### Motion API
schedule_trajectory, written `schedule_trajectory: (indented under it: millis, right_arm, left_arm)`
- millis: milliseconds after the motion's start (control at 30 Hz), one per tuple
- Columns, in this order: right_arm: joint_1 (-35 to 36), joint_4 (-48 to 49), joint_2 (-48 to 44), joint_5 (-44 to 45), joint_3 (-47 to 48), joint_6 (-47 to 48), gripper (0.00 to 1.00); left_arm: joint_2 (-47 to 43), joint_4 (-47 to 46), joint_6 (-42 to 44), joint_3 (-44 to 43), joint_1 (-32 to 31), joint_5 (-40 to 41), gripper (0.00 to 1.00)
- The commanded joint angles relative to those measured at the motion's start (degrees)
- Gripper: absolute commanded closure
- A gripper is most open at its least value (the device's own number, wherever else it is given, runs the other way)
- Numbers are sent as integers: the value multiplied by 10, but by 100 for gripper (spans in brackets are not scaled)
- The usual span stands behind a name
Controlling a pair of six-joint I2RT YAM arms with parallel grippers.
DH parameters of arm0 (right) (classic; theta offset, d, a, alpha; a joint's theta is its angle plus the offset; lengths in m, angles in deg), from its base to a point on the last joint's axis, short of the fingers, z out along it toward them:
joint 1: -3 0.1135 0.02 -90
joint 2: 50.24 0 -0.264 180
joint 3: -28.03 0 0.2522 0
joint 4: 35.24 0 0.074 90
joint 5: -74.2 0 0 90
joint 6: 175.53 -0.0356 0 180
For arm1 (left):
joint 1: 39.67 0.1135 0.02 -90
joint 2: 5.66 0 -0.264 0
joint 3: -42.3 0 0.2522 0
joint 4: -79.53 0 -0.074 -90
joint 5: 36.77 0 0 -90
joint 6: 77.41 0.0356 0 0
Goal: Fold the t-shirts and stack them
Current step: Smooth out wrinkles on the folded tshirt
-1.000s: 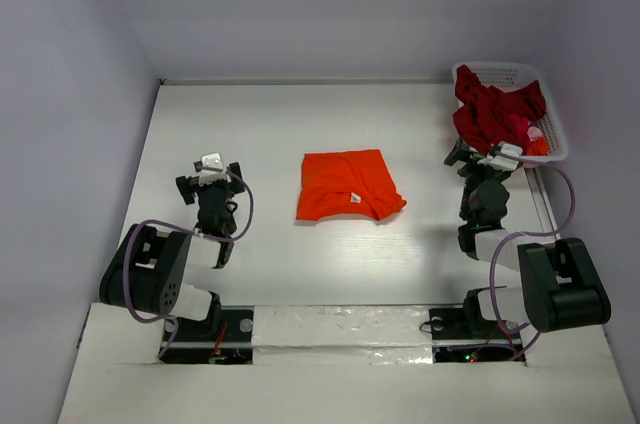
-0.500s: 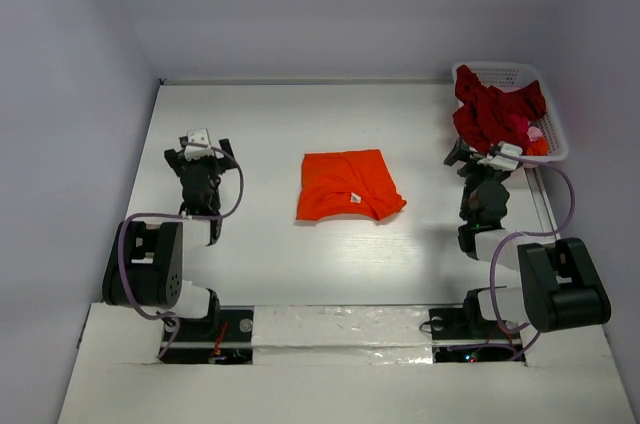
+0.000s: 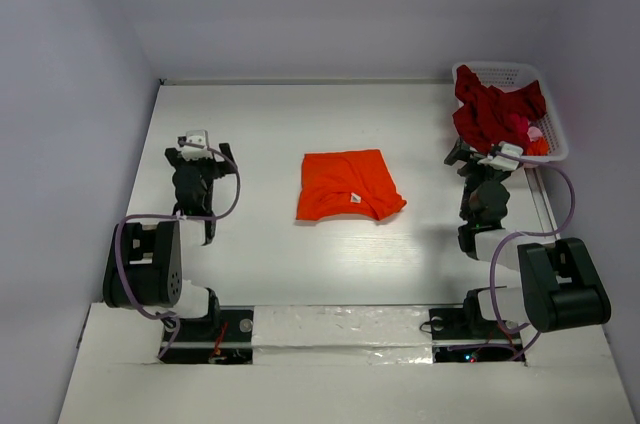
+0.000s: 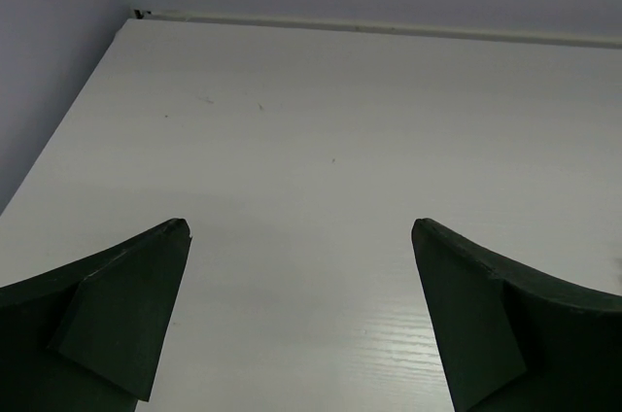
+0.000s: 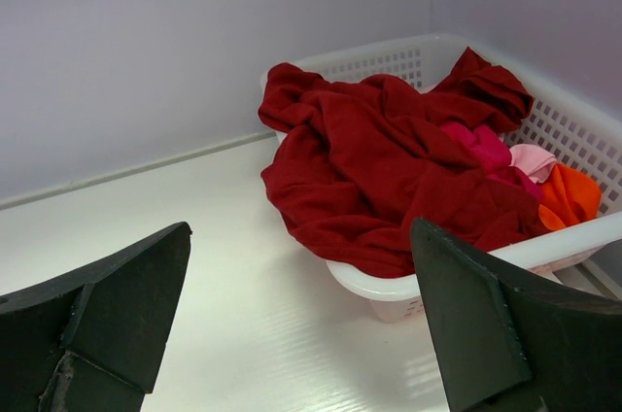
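A bright orange t-shirt (image 3: 346, 185) with a small white neck label lies folded flat in the middle of the table. Dark red t-shirts (image 3: 489, 107) are heaped in the white lattice basket (image 3: 553, 134) at the back right; they also show in the right wrist view (image 5: 389, 164). My left gripper (image 3: 196, 156) is open and empty over bare table at the left, well apart from the orange shirt; the left wrist view (image 4: 301, 227) shows only table between its fingers. My right gripper (image 3: 484, 156) is open and empty just in front of the basket (image 5: 466, 271).
Pink and orange cloth (image 5: 544, 179) lies under the dark red shirts in the basket. Grey walls close the table at the back and both sides. A rail (image 3: 545, 209) runs along the table's right edge.
My left arm has swung left and a little farther back, away from the orange shirt, its gripper still open. The right arm and the shirts have not moved.
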Motion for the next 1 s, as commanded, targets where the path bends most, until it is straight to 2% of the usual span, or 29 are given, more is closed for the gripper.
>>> schedule_trajectory:
  millis: [0, 300, 400, 467, 567, 600, 633, 700, 767, 967]
  right_arm:
    - [-4, 67, -4, 3, 7, 2, 0]
    - [-4, 67, -3, 4, 8, 3, 0]
    - [-4, 67, -4, 4, 7, 3, 0]
    - [-4, 67, -4, 4, 7, 4, 0]
    - [-4, 68, -3, 4, 7, 3, 0]
    - [-4, 69, -4, 3, 6, 3, 0]
    - [-4, 69, -3, 4, 7, 3, 0]
    - [-4, 69, -3, 4, 7, 4, 0]
    - [-4, 69, -3, 4, 7, 4, 0]
    - [-4, 70, -3, 4, 7, 4, 0]
  left_arm:
    - [-5, -12, 1, -16, 2, -65, 1]
    - [-2, -3, 0, -22, 7, -80, 1]
    - [-21, -72, 14, 25, 14, -130, 1]
    - [-32, -164, 21, 82, 14, -142, 1]
    - [3, -277, 22, 122, 14, -154, 1]
    - [6, -273, 20, 113, 14, -153, 1]
    - [-4, -179, 25, 83, 14, -149, 1]
    - [4, -234, 17, 98, 14, -142, 1]
    - [-4, -202, 19, 91, 14, -132, 1]
    - [0, -211, 16, 90, 14, -134, 1]
